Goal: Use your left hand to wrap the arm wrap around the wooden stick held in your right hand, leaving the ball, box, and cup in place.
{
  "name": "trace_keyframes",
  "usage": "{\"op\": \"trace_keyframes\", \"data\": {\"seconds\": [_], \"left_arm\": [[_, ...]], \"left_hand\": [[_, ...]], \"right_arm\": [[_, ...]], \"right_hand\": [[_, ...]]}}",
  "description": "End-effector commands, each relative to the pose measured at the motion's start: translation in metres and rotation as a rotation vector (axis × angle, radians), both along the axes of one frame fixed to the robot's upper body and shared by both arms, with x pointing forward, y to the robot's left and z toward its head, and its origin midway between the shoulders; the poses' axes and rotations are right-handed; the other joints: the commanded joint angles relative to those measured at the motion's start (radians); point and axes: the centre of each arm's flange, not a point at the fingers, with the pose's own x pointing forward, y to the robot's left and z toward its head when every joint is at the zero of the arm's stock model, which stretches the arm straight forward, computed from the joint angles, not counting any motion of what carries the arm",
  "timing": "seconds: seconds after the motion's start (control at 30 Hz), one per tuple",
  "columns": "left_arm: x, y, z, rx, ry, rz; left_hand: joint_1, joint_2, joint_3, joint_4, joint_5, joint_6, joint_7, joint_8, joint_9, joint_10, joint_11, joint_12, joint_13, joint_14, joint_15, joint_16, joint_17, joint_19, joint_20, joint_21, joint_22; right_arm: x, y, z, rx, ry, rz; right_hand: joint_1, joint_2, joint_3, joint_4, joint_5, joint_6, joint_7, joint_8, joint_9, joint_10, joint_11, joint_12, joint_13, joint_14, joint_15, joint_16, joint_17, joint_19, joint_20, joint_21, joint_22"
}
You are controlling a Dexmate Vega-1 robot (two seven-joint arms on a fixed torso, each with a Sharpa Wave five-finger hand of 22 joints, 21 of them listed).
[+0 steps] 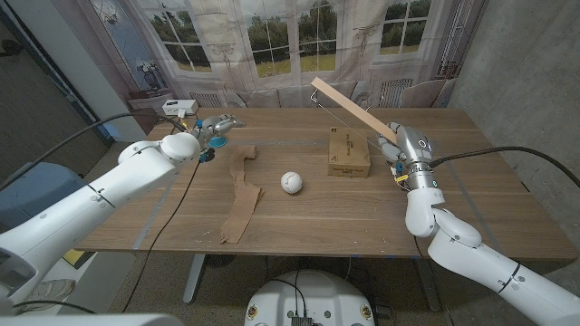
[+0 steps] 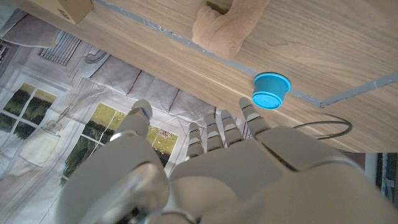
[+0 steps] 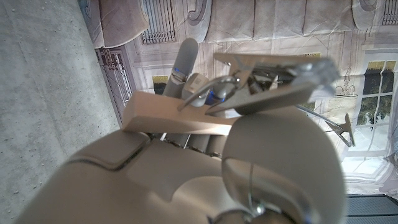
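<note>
Left fingers [image 2: 221,134]: spread apart and reaching straight out, clasping nothing, above the far left part of the tabletop.
Left hand [image 1: 214,128]: raised over the tabletop's far left area, beside the blue cup; at about 10 o'clock from the ball.
Right fingers [image 3: 183,65]: closed around the lower end of the wooden stick; metal clips crowd the right wrist view just beside the stick.
Right hand [image 1: 396,142]: up above the tabletop at about 3 o'clock from the box, gripping the stick.
Wooden stick [image 1: 352,109]: pale flat slat, tilted, rising from the right hand toward 10 o'clock and passing above the box; far end in the air, clear of the tabletop.
Arm wrap [image 1: 242,190]: tan fabric strip lying loose on the tabletop, running from near the cup toward the near edge, kinked around mid-length; at about 9 o'clock from the ball, untouched by either hand, well apart from the stick.
Cup [image 2: 270,91]: small, blue, on the tabletop near the far left edge, just beside the left fingers and near the far end of the wrap.
Ball [image 1: 290,182]: white, on the tabletop near its middle, between the wrap and the box, touching neither.
Box [image 1: 349,152]: brown cardboard, closed, at about 2 o'clock from the ball, under the slanting stick.
Tabletop [image 1: 344,213]: wooden, carrying wrap, ball, box and cup.
Cables [image 1: 172,195]: thin grey lines crossing the left part of the tabletop.
</note>
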Motion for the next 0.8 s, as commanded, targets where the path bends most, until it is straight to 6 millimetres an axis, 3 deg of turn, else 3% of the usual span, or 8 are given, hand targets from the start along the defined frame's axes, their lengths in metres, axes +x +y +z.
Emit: {"op": "trace_keyframes", "data": {"seconds": [0.03, 0.2, 0.33, 0.8], "left_arm": [[-0.002, -0.003, 0.023, 0.192, 0.08, 0.156], [0.007, -0.002, 0.032, 0.244, 0.12, 0.157], [0.012, -0.004, 0.038, 0.316, 0.13, 0.197], [0.034, -0.022, 0.054, 0.514, 0.235, 0.255]], "left_hand": [[0.026, -0.013, -0.001, -0.002, 0.008, 0.017, -0.026, 0.0, 0.003, 0.013, -0.012, -0.002, 0.005, 0.016, -0.001, 0.007, 0.003, 0.015, -0.006, 0.008, 0.0], [0.047, -0.017, 0.001, -0.002, 0.013, 0.02, -0.035, -0.002, 0.003, 0.023, -0.02, 0.0, 0.006, 0.011, 0.002, 0.002, 0.003, 0.014, -0.02, 0.006, -0.001], [0.078, -0.036, -0.006, 0.001, 0.025, 0.053, -0.053, 0.004, 0.004, 0.056, -0.052, 0.009, 0.007, 0.019, -0.007, 0.0, 0.002, 0.022, -0.031, 0.007, -0.003], [0.131, -0.043, -0.005, 0.0, 0.04, 0.051, -0.059, -0.004, 0.005, 0.061, -0.058, 0.006, 0.008, 0.031, -0.023, -0.002, 0.0, 0.035, -0.04, 0.009, -0.006]], "right_arm": [[-0.005, -0.006, -0.007, 0.017, -0.001, 0.002], [-0.007, -0.008, -0.01, 0.02, -0.004, 0.005], [-0.009, -0.007, -0.012, 0.016, -0.006, 0.012], [-0.015, -0.006, -0.018, 0.018, -0.014, 0.024]], "right_hand": [[-0.122, 0.123, 0.014, 0.006, 0.004, 0.106, 0.03, 0.006, -0.002, -0.005, 0.002, 0.009, 0.001, 0.0, -0.041, 0.039, 0.005, -0.003, -0.023, 0.009, 0.0], [-0.123, 0.123, 0.016, 0.005, 0.004, 0.106, 0.031, 0.008, -0.003, -0.005, 0.002, 0.012, -0.002, -0.002, -0.041, 0.041, 0.005, -0.005, -0.023, 0.015, -0.003], [-0.123, 0.123, 0.017, 0.005, 0.004, 0.107, 0.03, 0.009, -0.005, -0.003, 0.002, 0.013, -0.005, -0.002, -0.041, 0.042, 0.005, -0.005, -0.022, 0.019, -0.005], [-0.126, 0.122, 0.022, 0.003, 0.002, 0.106, 0.032, 0.015, -0.008, -0.007, 0.006, 0.02, -0.007, -0.003, -0.041, 0.045, 0.005, -0.011, -0.024, 0.035, -0.014]]}}
